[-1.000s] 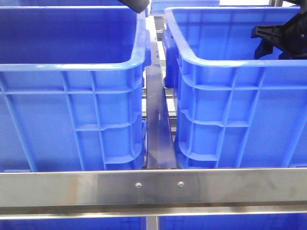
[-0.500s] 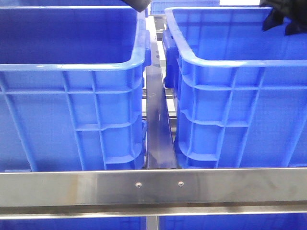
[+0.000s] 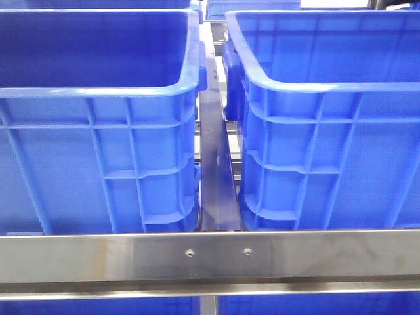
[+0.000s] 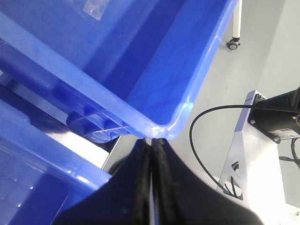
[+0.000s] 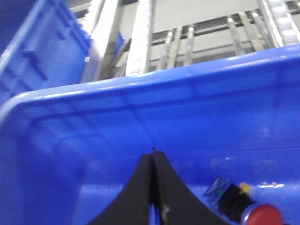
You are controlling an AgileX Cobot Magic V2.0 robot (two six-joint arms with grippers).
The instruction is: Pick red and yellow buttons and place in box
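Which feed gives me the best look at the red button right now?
The right wrist view. The red button shows there inside the blue bin, beyond the closed right gripper. The front view shows only the bins' outer walls and upper inner walls, no button. The left wrist view shows bin rims and the closed left gripper, no button.

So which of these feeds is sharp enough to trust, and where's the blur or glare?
Front view: sharp, with mild glare on the steel rail. Right wrist view: soft all over; the red button in the bin is blurred, and the right gripper is a dark silhouette. Left wrist view: fairly crisp on the bin rim, with the left gripper in shadow and the bracket overexposed.
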